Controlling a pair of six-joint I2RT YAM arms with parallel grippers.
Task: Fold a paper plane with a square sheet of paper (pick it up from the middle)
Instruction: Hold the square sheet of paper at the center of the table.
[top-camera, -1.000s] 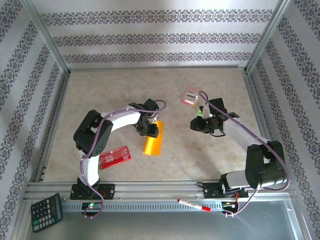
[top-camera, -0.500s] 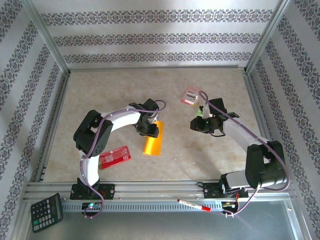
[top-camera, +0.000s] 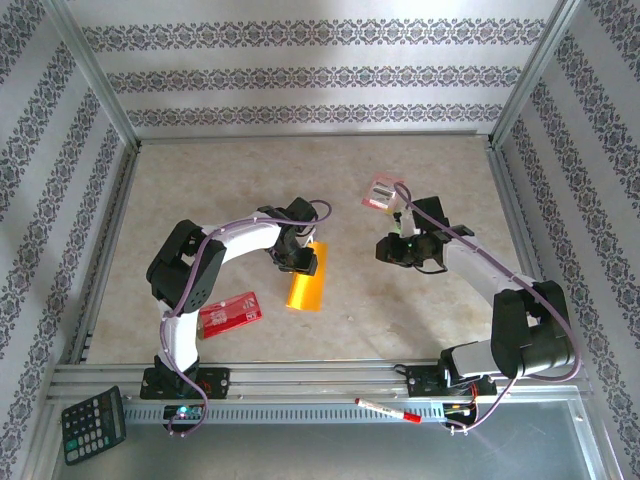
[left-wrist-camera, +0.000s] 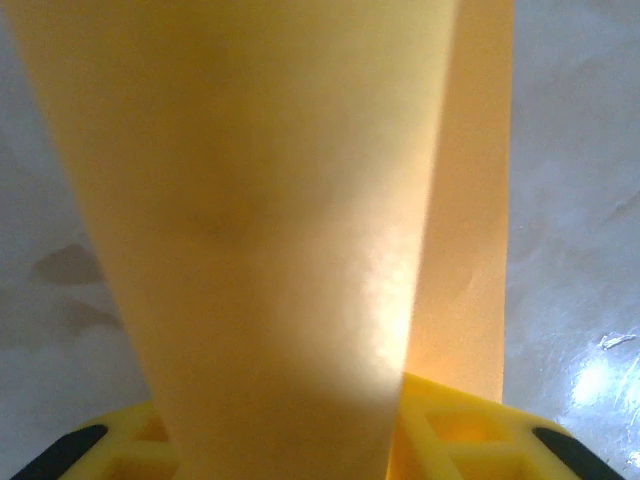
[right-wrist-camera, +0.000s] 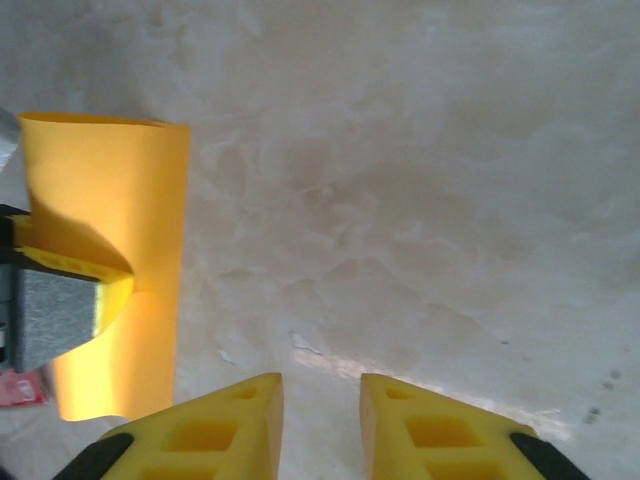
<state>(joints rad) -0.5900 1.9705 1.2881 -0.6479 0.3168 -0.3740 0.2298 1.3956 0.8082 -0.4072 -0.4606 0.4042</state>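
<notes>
The square sheet of paper (top-camera: 304, 290), orange-yellow, lies folded into a long narrow strip at the table's centre. My left gripper (top-camera: 300, 262) sits at the strip's far end, part open around it. In the left wrist view the paper (left-wrist-camera: 280, 230) rises between the yellow fingers (left-wrist-camera: 450, 420) and hides the gap. My right gripper (top-camera: 386, 250) hovers to the right of the strip, apart from it. In the right wrist view its jaws (right-wrist-camera: 320, 405) stand open over bare table, with the paper (right-wrist-camera: 110, 190) at the left. No pointed paper plane shape shows.
A red packet (top-camera: 232, 312) lies by the left arm's base. A small pink-and-white packet (top-camera: 383, 194) lies just beyond the right gripper. A calculator (top-camera: 93, 425) and a red pen (top-camera: 385, 410) rest on the near rail. Metal frame rails edge the table.
The right gripper has shifted slightly left and away, and its jaws have narrowed a little. The left gripper and the paper have stayed put.
</notes>
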